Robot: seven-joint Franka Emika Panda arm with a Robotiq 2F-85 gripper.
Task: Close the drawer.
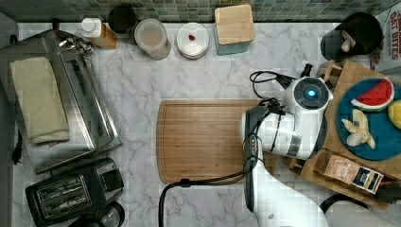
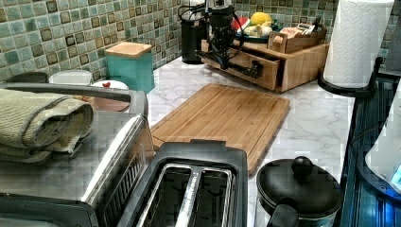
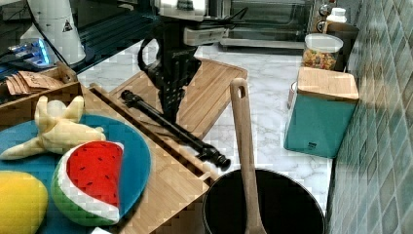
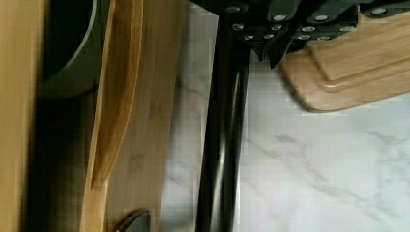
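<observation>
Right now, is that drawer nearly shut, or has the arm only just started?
Not shut yet. The drawer stands partly pulled out of its wooden stand in the left view. The gripper is down at the black bar handle, so the approach looks done. Left to do: pushing the drawer front flush.

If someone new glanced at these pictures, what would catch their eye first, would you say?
Probably the gripper at the black bar handle of the partly open drawer, beside the cutting board. Next, the blue plate with toy watermelon and banana on top of the wooden unit.
</observation>
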